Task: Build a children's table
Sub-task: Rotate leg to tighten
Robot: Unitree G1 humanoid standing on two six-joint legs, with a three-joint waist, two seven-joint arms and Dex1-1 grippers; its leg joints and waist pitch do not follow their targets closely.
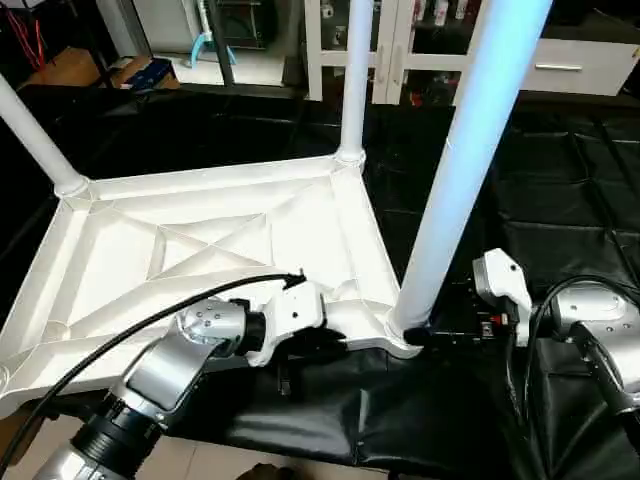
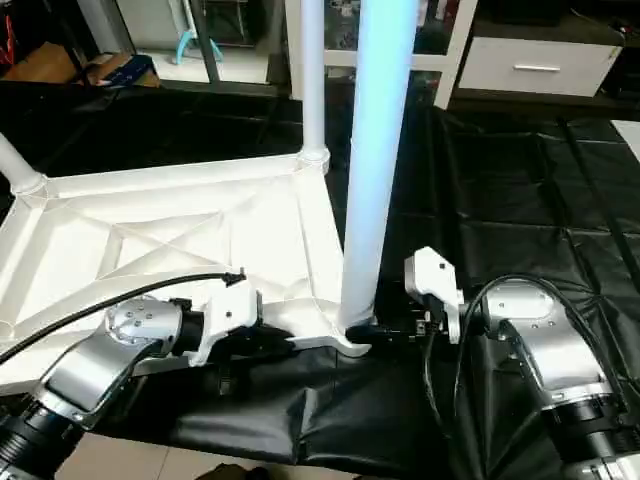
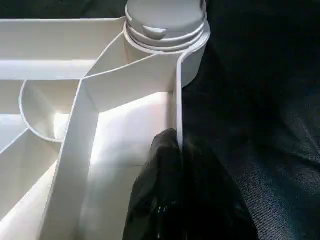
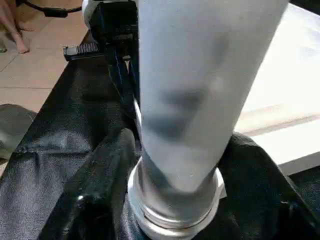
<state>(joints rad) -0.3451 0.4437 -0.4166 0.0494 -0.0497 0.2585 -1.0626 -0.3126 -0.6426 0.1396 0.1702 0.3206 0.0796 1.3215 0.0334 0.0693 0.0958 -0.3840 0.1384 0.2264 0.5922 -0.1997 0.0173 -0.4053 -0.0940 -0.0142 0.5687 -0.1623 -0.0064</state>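
Observation:
The white tabletop (image 1: 200, 240) lies upside down on black cloth, its X-ribs facing up. Legs stand in three corner sockets: one at the far left (image 1: 35, 140), one at the back (image 1: 355, 80), and a near-right one (image 1: 470, 150) rising close to the camera. My left gripper (image 1: 335, 345) is shut on the tabletop's near rim, just left of the near-right socket (image 3: 165, 25); one black finger (image 3: 165, 190) presses the rim wall. My right gripper (image 2: 375, 330) reaches in from the right, with its black fingers (image 4: 100, 200) on either side of that leg's base, closed on it.
Black quilted cloth (image 1: 560, 200) covers the work surface and ends at the near edge over tiled floor (image 1: 200, 460). A white cabinet (image 1: 580, 60) stands behind. A cardboard box (image 1: 70, 65) sits at the back left. A person's foot (image 4: 12, 30) shows on the floor.

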